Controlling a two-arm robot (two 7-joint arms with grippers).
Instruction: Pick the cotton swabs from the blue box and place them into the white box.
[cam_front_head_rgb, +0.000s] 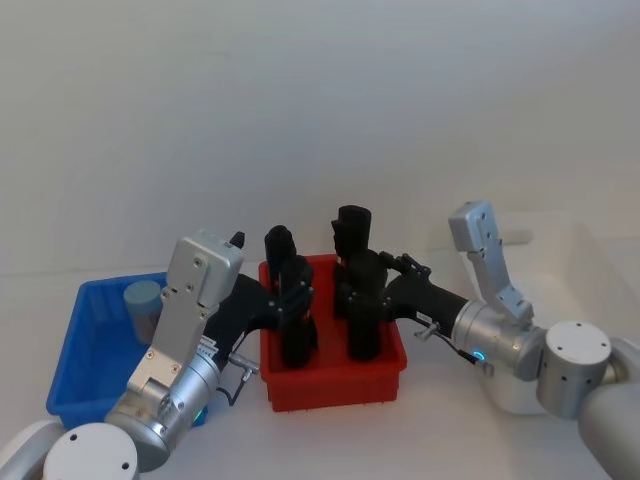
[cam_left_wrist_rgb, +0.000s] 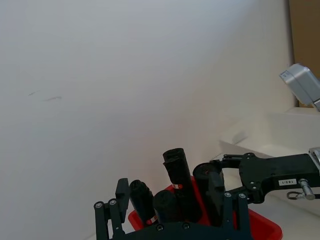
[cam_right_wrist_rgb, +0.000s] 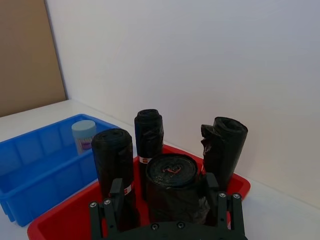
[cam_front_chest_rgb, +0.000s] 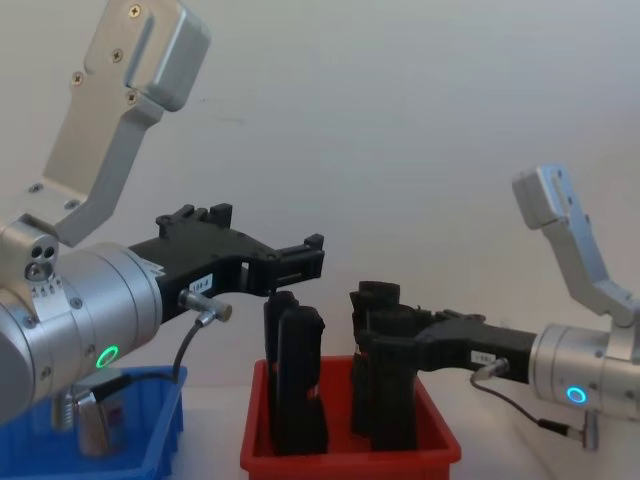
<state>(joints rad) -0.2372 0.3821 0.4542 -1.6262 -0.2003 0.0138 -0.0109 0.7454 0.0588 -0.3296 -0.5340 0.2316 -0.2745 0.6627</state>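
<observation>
One cotton swabs jar (cam_front_head_rgb: 143, 303) with a pale lid stands in the far part of the blue box (cam_front_head_rgb: 82, 352) at the left. It also shows as the jar (cam_right_wrist_rgb: 83, 135) in the blue box (cam_right_wrist_rgb: 35, 170) in the right wrist view. My left gripper (cam_front_head_rgb: 285, 300) is open, raised over the left side of the red bin, to the right of the blue box and apart from the jar. My right gripper (cam_front_head_rgb: 368, 287) is open at the red bin's right side, its fingers (cam_right_wrist_rgb: 117, 192) on either side of a black roll (cam_right_wrist_rgb: 172, 185). The white box (cam_front_head_rgb: 590, 262) stands at the far right.
The red bin (cam_front_head_rgb: 335, 385) in the middle holds several tall black rolls (cam_front_head_rgb: 296, 320) standing upright, between the blue box and the white box. A white wall stands close behind the table.
</observation>
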